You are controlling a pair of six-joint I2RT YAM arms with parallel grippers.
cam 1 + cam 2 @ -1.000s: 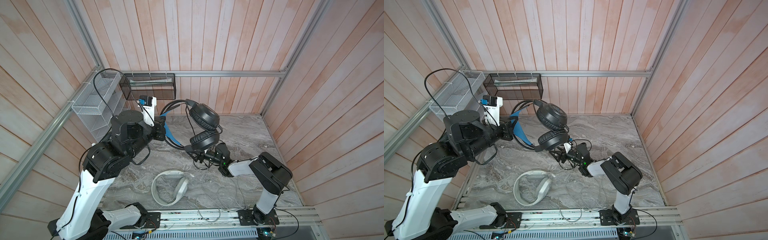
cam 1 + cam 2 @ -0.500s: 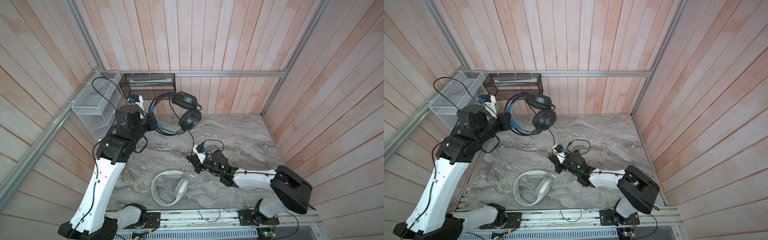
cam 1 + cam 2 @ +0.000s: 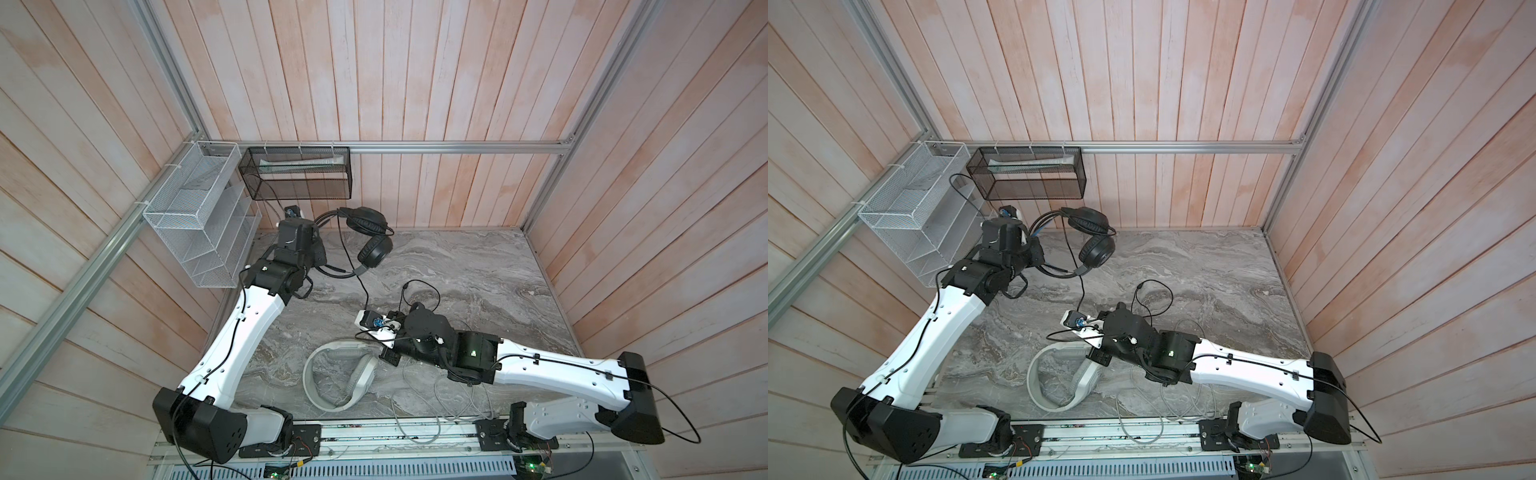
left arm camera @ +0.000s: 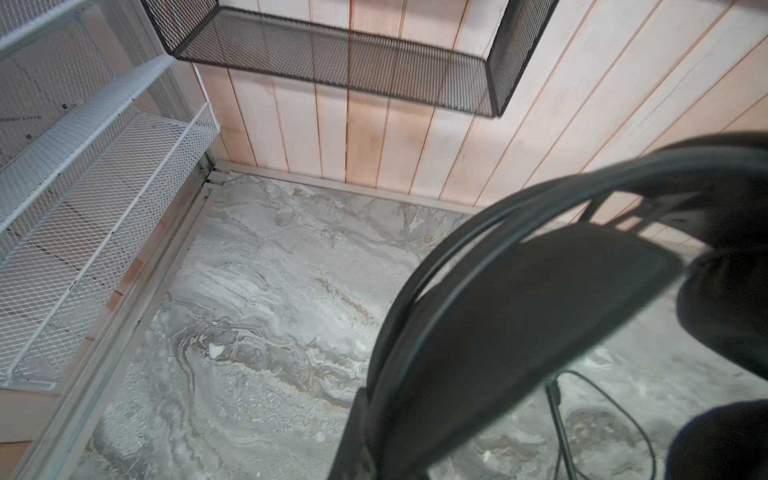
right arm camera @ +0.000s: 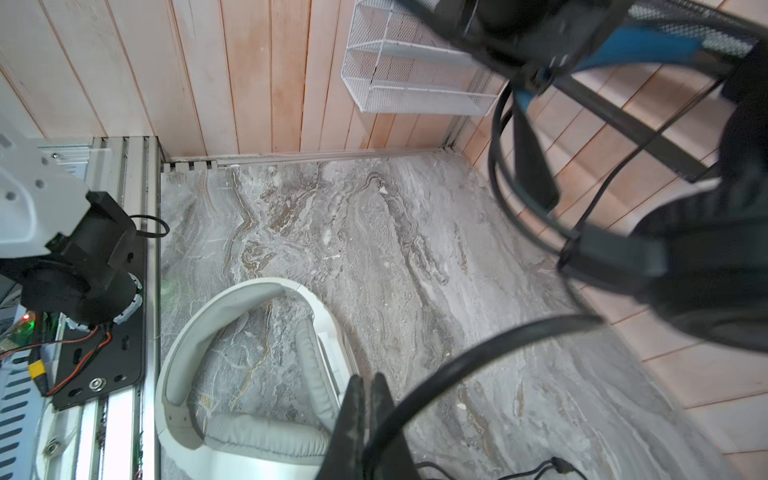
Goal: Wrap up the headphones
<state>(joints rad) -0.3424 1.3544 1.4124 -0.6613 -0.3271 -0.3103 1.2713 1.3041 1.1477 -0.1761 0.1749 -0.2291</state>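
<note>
right wrist view: the right gripper (image 5: 368, 415) is seen closed, with the black cable (image 5: 469, 359) pinched between its jaws. it is held low over the table (image 5: 374, 232), just beside the white headphones (image 5: 249, 434), which lie on the table near its front edge. in both top views the black headphones (image 3: 366, 219) (image 3: 1088, 220) are held off the table near the back left corner, below the black basket (image 3: 297, 180). the left gripper (image 4: 370, 436) is clamped on their headband. the black cable is hung from them down to the right gripper.
</note>
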